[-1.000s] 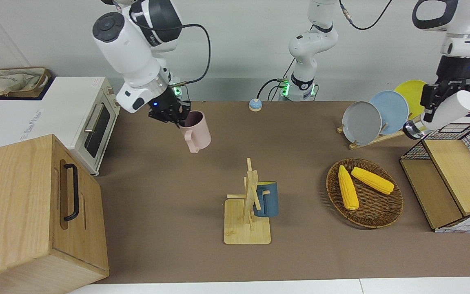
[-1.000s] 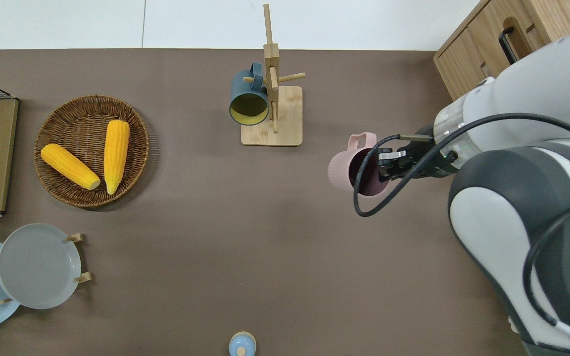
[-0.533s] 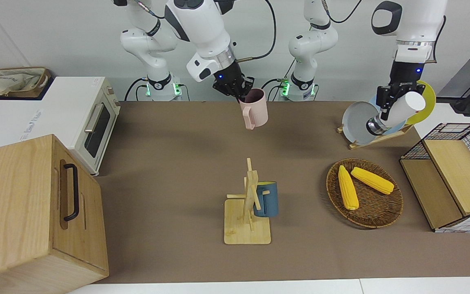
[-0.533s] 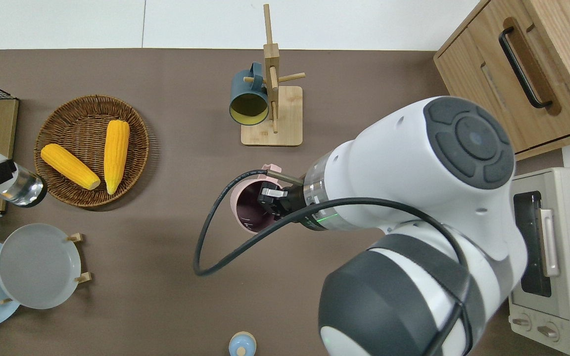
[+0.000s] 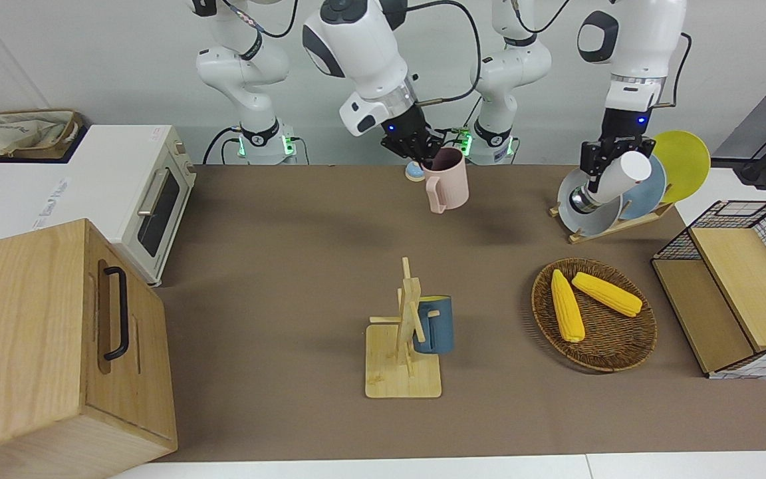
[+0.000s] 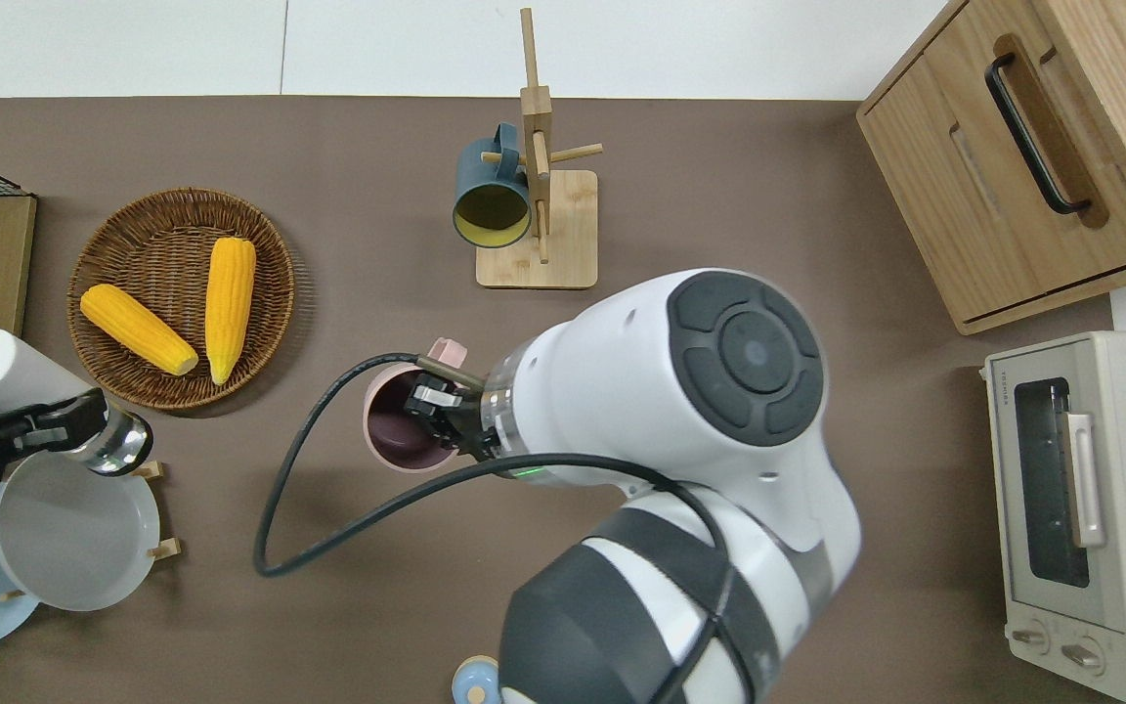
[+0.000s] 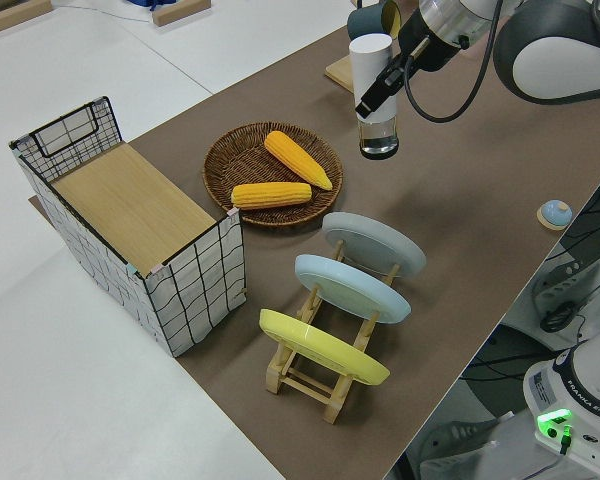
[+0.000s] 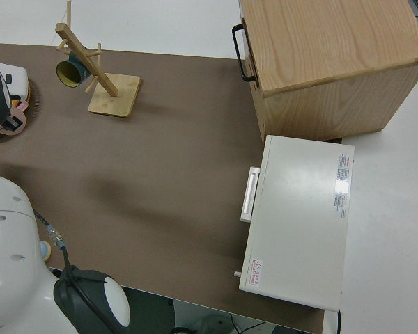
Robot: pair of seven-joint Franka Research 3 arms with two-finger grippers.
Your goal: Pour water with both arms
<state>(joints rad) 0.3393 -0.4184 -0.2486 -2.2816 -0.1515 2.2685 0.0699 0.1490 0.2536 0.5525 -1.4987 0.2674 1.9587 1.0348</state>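
Right gripper held a pink mug by its rim, fingers closed on the wall, mug upright and lifted over the middle of the brown desk. Left gripper was clamped round a white bottle with a clear base, tilted, over the gray plate in the plate rack, beside the corn basket.

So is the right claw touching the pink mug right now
Touching. In the front view the right claw grips the rim of the pink mug, one finger inside, and the mug hangs clear of the table.
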